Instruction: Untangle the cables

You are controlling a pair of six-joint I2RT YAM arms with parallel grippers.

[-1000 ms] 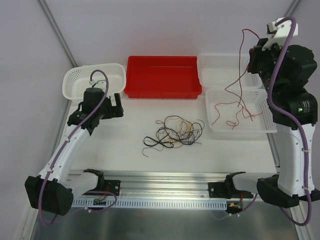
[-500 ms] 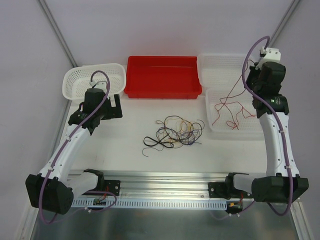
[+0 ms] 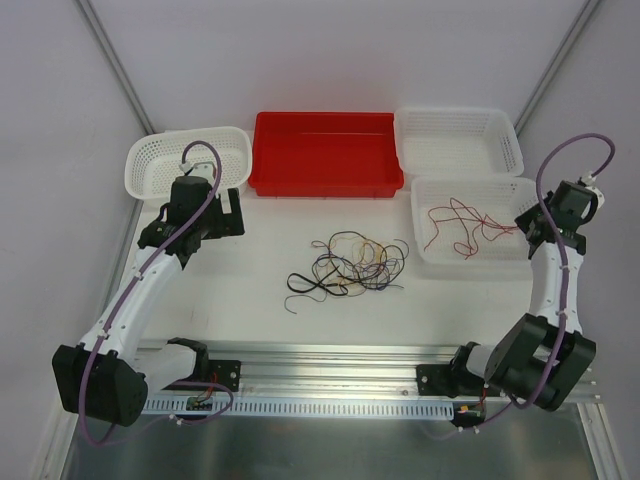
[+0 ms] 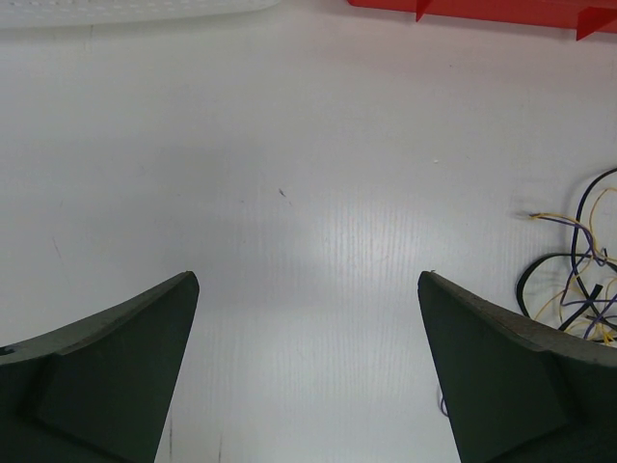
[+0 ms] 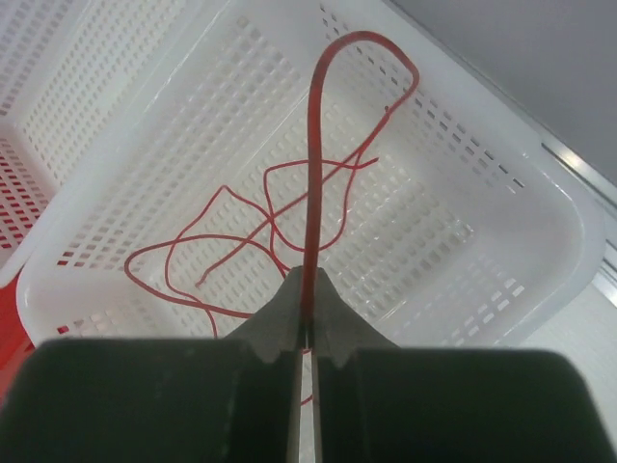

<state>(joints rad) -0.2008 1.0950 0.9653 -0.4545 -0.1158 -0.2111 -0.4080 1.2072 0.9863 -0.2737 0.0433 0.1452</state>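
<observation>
While the tangled cables (image 3: 350, 265) sprawl left to right on the table (image 4: 308, 145), I see my left gripper (image 4: 307, 280) spread wide and empty left of them. Farther right, my right gripper (image 5: 307, 280) pinches the red cable (image 5: 311, 164), which trails leftward into the white basket (image 5: 501, 251).

White table (image 3: 250, 300): tangled cables (image 3: 350, 265) (black, purple, yellow) mid-surface, red bin (image 3: 325, 186), three white baskets (image 3: 140, 182).

Surface (image 4: 308, 193): white, matt, finely ribbed.
Red bin (image 3: 325, 184): smooth, glossy plastic.
Basket (image 5: 463, 203): white perforated plastic, slight sheen.
Red cable (image 5: 310, 174): smooth, glossy sheath.
Right gripper (image 5: 304, 328): dark, matt, faintly grainy.
Rail (image 3: 330, 357): brushed metal.
</observation>
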